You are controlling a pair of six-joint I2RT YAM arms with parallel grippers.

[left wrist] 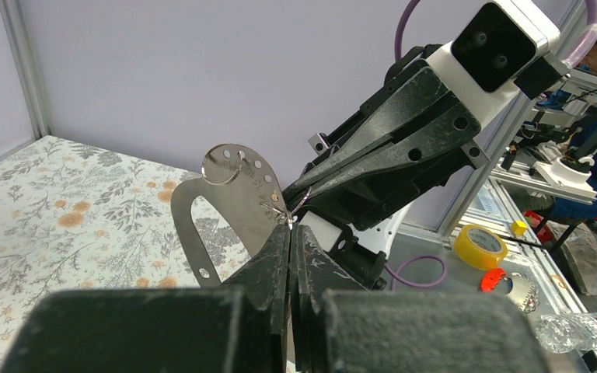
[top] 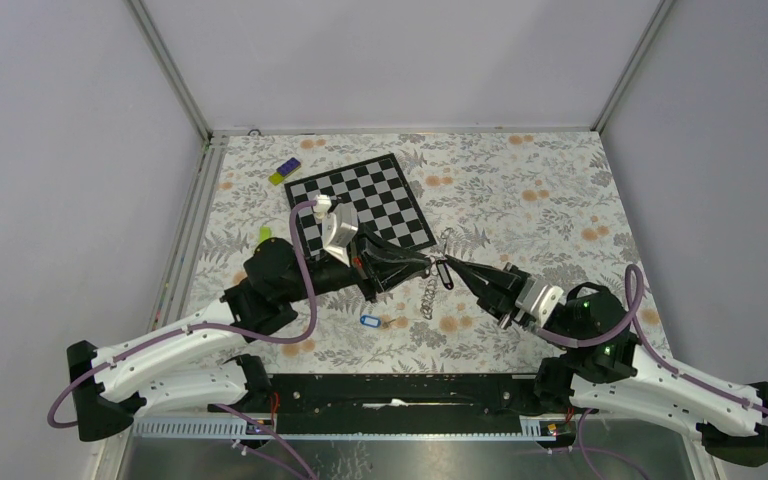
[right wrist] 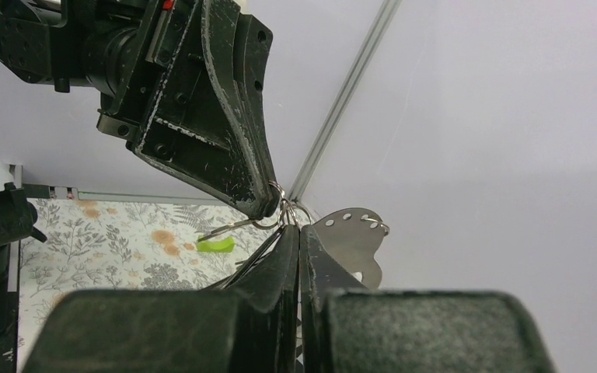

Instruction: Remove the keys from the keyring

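Silvery wire of the keyring (left wrist: 295, 203) is being pinched from both sides above the table (top: 520, 200): the left gripper (left wrist: 290, 231) and the right gripper (right wrist: 299, 231) are each pressing their jaws fully together on it, tip to tip. A flat perforated metal plate (left wrist: 229, 206) is hanging from that ring just beside the tips. A blue tag (top: 368, 321) is lying on the table, apart from both grippers.
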